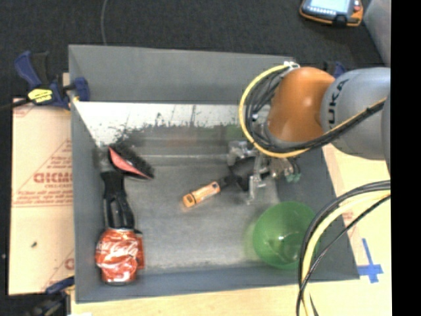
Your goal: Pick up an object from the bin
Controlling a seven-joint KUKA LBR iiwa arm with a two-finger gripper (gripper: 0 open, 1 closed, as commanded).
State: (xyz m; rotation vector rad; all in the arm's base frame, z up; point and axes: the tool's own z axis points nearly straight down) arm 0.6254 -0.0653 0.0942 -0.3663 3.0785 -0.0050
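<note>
Dark flooring lies beyond the top of the grey bin [164, 78]. At its 3 o'clock side the gripper [245, 172] hangs low, jaws apart, beside the dark tip of an orange-handled tool [200, 194] lying flat at the centre. That tool is probably the target, since it lies apart from everything else. A green bowl [279, 234] sits at 5 o'clock, a crushed red can [120, 255] at 7, and a black-and-pink tool [122, 176] at 9.
</note>
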